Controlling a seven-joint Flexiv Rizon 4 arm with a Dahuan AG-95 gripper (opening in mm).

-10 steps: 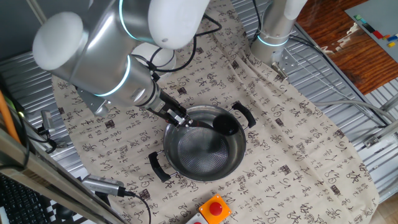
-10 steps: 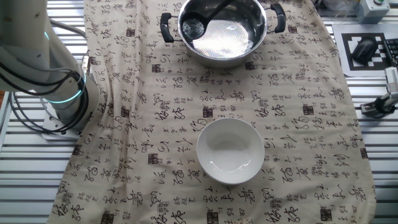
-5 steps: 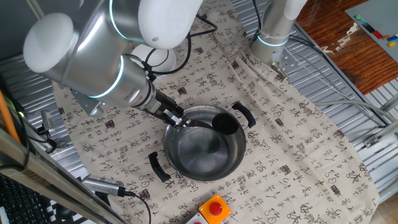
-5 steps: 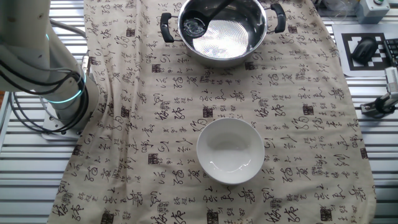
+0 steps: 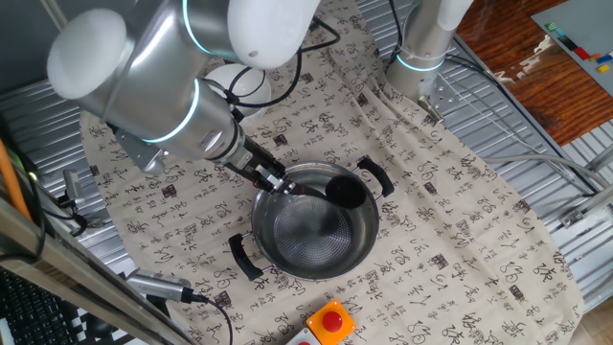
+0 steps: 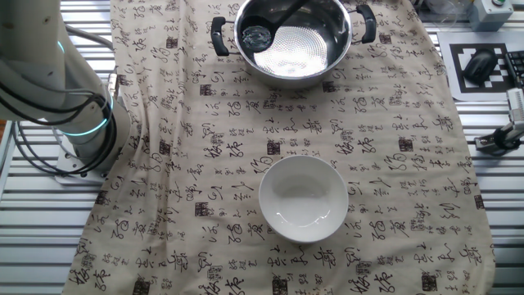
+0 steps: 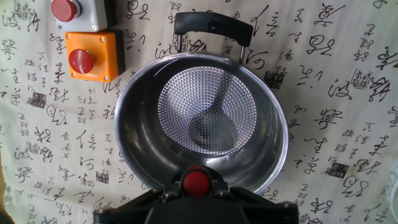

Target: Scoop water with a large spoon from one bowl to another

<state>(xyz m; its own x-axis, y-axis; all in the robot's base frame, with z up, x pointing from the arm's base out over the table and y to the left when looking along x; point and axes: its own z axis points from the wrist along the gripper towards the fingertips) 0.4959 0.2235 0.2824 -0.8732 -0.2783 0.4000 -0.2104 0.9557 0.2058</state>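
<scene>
The steel pot (image 5: 287, 257) with black loop handles stands on the patterned cloth. The black ladle's scoop (image 5: 347, 190) rests inside it against the far wall. My gripper (image 5: 273, 182) is shut on the ladle handle well above the pot's rim. In the hand view the red handle tip (image 7: 196, 182) sits between my jaws (image 7: 196, 190), with the scoop (image 7: 213, 134) low in the pot (image 7: 124, 124). The other fixed view shows the scoop (image 6: 255, 34) in the pot (image 6: 295, 75) and the white bowl (image 6: 303, 198) in mid cloth. The bowl (image 5: 244, 84) is in full view there.
An orange box with a red button (image 7: 92, 57) and a grey box with a red button (image 7: 74, 12) sit just beside the pot. A second arm's base (image 6: 74, 123) stands at the cloth's edge. Cables run along the metal table.
My arm's upper links swung slightly left, then back right. The ladle scoop stays in the pot almost where it was.
</scene>
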